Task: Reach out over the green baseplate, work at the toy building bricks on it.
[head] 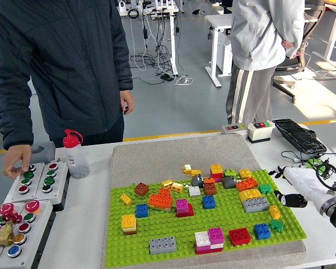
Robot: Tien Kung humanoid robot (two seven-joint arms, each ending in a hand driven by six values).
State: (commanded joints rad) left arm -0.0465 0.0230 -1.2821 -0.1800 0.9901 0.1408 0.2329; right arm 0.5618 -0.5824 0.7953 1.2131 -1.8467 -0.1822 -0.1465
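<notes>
White bench (81, 224) carries a grey mat with the green baseplate (173, 227) on it, and the toy building bricks (204, 193) lie scattered across that. My right hand (294, 188) hovers at the plate's right edge, fingers loosely spread and holding nothing. One squeeze bottle (74, 155) with a red cap stands left; its contents are unclear. Beside it, a person's hand (17, 159) rests on the button box (36, 182).
</notes>
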